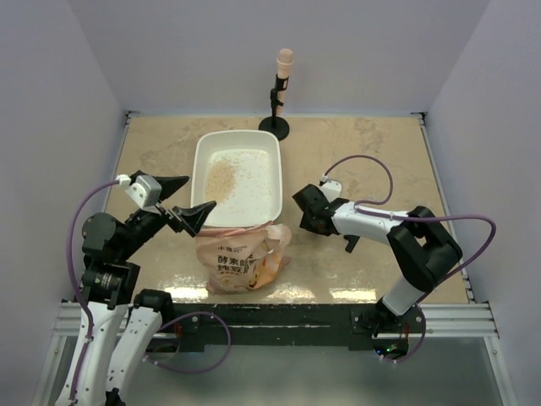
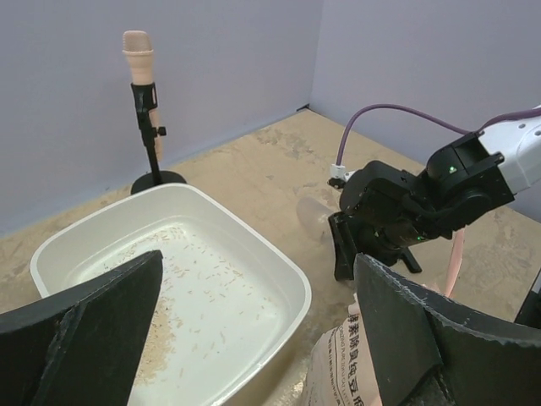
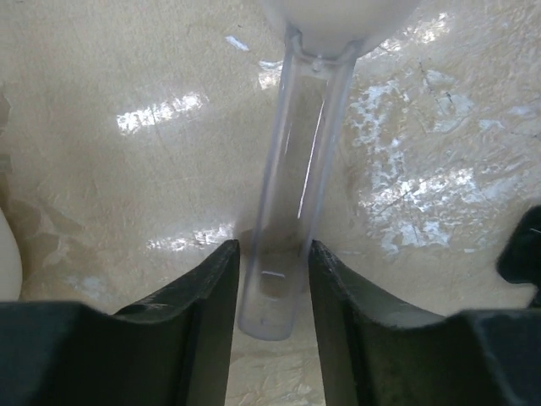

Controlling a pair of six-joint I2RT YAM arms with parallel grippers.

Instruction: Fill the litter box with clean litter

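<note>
The litter box (image 1: 197, 178) sat left of centre on the tabletop (image 1: 380, 152) with scant litter (image 1: 221, 176), so the right hand (image 3: 272, 254), closing on a clear scoop (image 3: 296, 169), needed a level dip into the bag (image 1: 241, 262) beside the wide-open, empty left hand (image 1: 201, 192).

Lilac walls (image 1: 254, 51) w/ glossy beige marbled tabletop (image 1: 372, 152)

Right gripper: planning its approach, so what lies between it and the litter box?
Only bare tabletop; the left wrist view shows it.
</note>
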